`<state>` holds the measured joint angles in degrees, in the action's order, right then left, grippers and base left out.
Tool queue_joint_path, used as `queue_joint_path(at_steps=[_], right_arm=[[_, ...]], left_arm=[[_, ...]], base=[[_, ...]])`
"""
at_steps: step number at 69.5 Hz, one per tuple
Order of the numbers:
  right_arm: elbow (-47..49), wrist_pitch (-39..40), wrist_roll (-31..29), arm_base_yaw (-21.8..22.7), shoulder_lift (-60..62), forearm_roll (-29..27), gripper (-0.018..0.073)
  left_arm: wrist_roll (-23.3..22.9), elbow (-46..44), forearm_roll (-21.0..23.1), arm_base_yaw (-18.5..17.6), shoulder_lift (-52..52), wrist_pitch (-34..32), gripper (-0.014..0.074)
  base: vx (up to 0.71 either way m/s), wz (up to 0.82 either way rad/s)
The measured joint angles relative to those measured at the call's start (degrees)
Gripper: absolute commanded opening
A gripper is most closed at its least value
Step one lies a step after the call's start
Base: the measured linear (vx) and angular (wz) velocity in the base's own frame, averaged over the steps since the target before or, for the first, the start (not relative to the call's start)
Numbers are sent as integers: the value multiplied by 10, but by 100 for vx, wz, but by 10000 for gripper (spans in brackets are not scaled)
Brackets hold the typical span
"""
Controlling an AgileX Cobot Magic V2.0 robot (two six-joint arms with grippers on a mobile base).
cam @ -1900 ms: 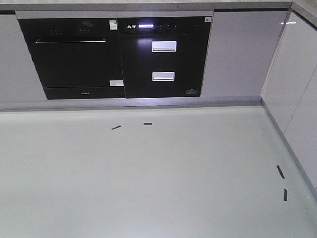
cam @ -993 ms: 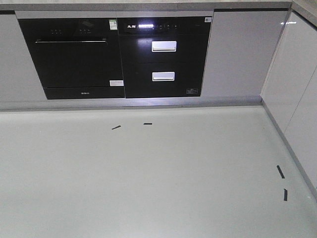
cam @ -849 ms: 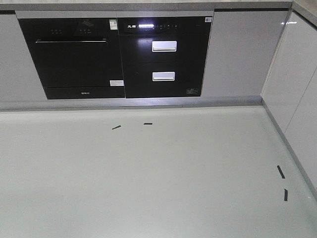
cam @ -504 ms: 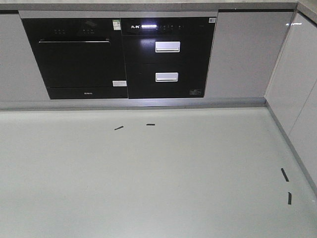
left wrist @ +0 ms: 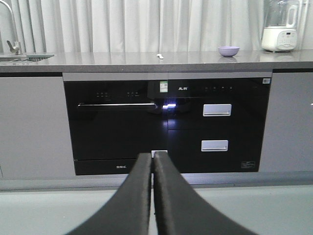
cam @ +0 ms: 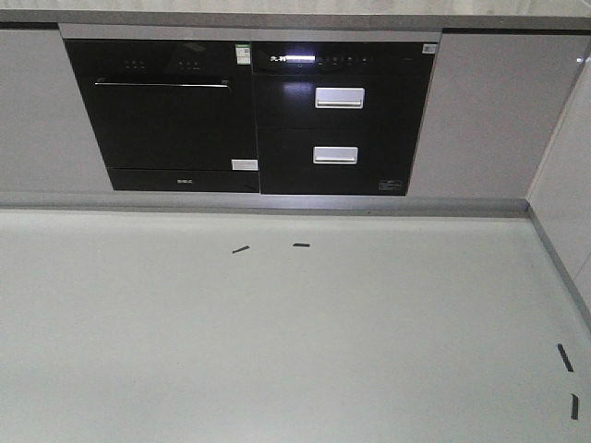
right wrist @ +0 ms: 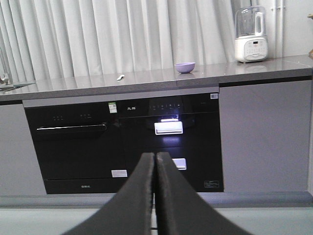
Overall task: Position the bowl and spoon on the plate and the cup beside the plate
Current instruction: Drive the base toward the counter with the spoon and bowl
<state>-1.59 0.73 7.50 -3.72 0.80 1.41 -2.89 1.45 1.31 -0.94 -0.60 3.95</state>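
The front view shows only floor [cam: 277, 351] and the built-in oven [cam: 166, 115], no task things. In the left wrist view my left jaws are pressed together, empty; the bowl [left wrist: 228, 51] sits on the far counter [left wrist: 98, 61], right of the spoon [left wrist: 159, 56]. In the right wrist view my right jaws match, tucked for travel, I judge; plate and cup unseen.

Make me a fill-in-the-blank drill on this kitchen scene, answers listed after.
1. The bowl rests on the grey ___ above the black drawers.
2. In the right wrist view, the spoon lies to the ___ of the bowl.
3. The left claw and the right claw are both ___, holding nothing.
4. The white blender stands to the bowl's ___.
Missing words: counter; left; shut; right.
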Motion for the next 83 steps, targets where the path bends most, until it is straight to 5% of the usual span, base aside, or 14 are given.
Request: queue_joint_path(at_steps=[83], right_arm=[[0,0,0,0,0,0,-6]], left_arm=[[0,0,0,0,0,0,-6]], base=[[8,-5]])
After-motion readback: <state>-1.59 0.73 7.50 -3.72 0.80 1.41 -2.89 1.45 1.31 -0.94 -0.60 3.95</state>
